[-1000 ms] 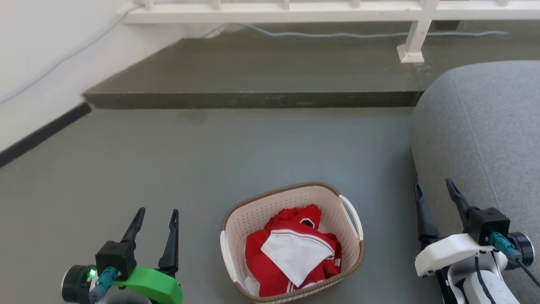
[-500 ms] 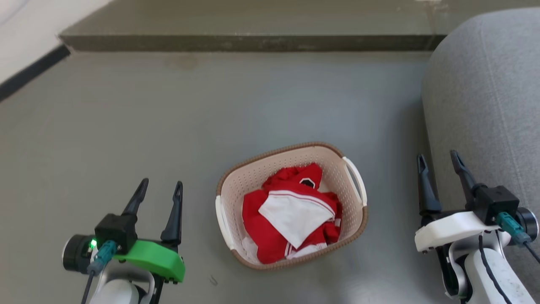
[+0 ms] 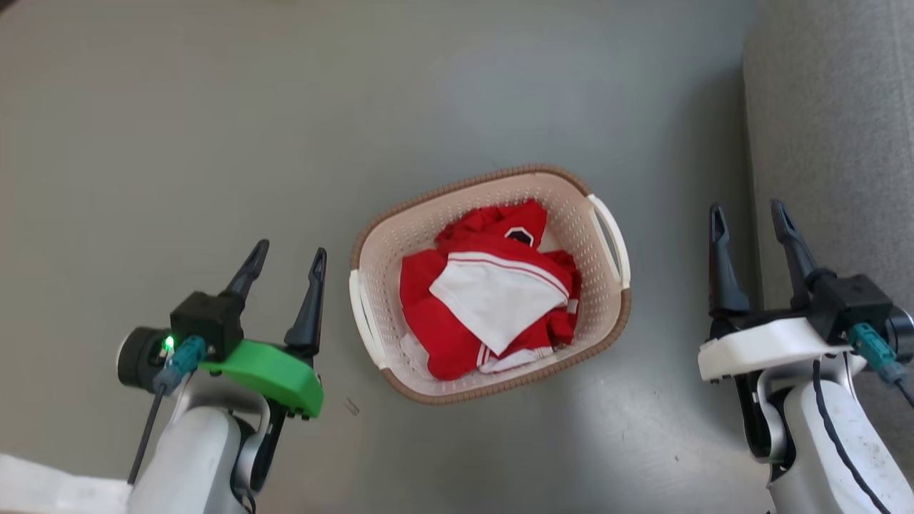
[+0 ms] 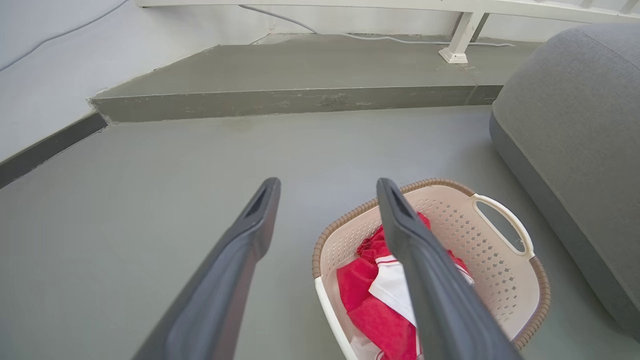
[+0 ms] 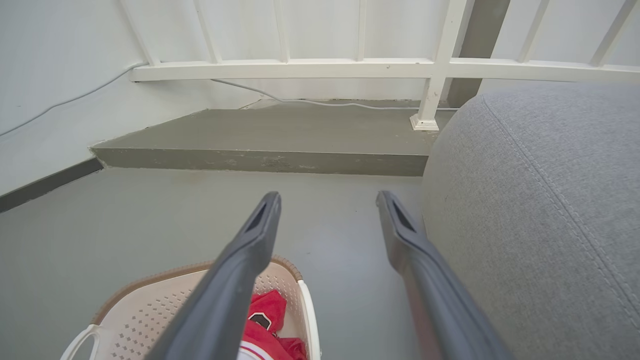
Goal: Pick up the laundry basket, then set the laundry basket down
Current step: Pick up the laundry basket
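The laundry basket (image 3: 603,282), cream with a brown woven-look rim and white side handles, stands on the grey floor between my arms, with red-and-white clothing (image 3: 493,300) inside. My left gripper (image 3: 289,253) hangs open to the basket's left, a short gap from its near handle. To the basket's right, beside the grey cushion, my right gripper (image 3: 750,214) is open and holds nothing. The left wrist view shows the basket (image 4: 505,295) low and right of the left gripper (image 4: 327,187). In the right wrist view the basket (image 5: 145,300) lies at the bottom left, under the right gripper (image 5: 327,200).
A large grey cushion (image 3: 835,128) borders the basket's right side, close to my right arm. Ahead, a raised concrete step (image 4: 300,95) crosses the floor below a white railing (image 5: 320,70) with a cable (image 5: 320,103). A white wall (image 4: 45,75) runs along the left.
The head camera has tilted down, so the step and railing have left the head view and the basket sits higher in it. Both grippers stay open on either side of the basket.
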Available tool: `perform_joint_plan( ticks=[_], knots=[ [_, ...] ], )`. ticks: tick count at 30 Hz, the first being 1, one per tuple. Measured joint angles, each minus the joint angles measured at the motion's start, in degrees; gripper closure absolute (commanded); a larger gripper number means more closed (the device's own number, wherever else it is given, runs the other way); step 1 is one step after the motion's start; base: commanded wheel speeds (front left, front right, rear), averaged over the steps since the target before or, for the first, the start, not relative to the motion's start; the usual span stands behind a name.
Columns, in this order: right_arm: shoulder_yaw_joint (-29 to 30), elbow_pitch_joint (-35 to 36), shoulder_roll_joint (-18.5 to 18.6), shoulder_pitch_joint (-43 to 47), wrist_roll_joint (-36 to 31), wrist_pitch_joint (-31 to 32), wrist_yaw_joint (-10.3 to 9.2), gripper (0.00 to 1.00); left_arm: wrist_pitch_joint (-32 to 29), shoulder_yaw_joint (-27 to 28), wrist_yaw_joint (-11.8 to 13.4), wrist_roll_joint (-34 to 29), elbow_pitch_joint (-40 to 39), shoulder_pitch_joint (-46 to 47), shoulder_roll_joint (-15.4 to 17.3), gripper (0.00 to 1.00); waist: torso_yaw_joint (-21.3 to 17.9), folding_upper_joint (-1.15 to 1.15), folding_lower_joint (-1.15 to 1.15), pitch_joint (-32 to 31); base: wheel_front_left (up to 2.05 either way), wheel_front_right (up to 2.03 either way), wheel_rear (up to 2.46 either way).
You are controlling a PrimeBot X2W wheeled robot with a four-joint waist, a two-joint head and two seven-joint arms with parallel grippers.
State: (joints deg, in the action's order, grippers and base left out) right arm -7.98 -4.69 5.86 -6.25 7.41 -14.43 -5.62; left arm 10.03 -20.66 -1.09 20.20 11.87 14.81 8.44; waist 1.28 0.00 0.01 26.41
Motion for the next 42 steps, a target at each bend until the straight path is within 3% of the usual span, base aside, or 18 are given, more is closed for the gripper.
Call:
perform_joint_plan(
  ticks=[13,22,40,41,42],
  knots=[
    [-0.33,3.24,-0.57,-4.99,-0.93,-0.15,-0.03,0.0,-6.25,-0.55,-3.65,4.0,8.6,9.7,-1.34,0.0,-0.96,0.0,0.0,10.71,0.0,0.0,0.0],
    [-0.94,4.46,-1.4,-8.86,-1.44,-0.16,-0.07,0.0,-11.18,-0.44,-4.99,6.81,19.04,16.48,-1.53,0.0,-2.65,0.0,0.01,18.27,0.0,0.0,0.0],
    [-0.59,4.87,-2.07,-8.87,-1.86,-0.16,-0.56,0.0,-14.75,-0.45,-5.98,11.02,32.65,21.91,-2.38,0.0,-5.63,0.0,0.0,22.75,0.0,0.0,0.0],
    [-0.6,4.87,-2.05,-8.87,-1.85,-0.16,-0.56,0.0,-15.03,-0.41,-5.99,11.32,33.27,22.32,-2.43,0.22,-5.7,0.0,0.0,22.82,0.0,0.0,0.0],
    [-0.6,4.88,-2.07,-8.84,-1.86,-0.16,-0.56,0.0,-15.1,-0.42,-6.04,11.49,33.92,22.77,-2.5,0.61,-5.77,0.0,0.0,22.88,0.0,0.0,0.0]
  ],
)
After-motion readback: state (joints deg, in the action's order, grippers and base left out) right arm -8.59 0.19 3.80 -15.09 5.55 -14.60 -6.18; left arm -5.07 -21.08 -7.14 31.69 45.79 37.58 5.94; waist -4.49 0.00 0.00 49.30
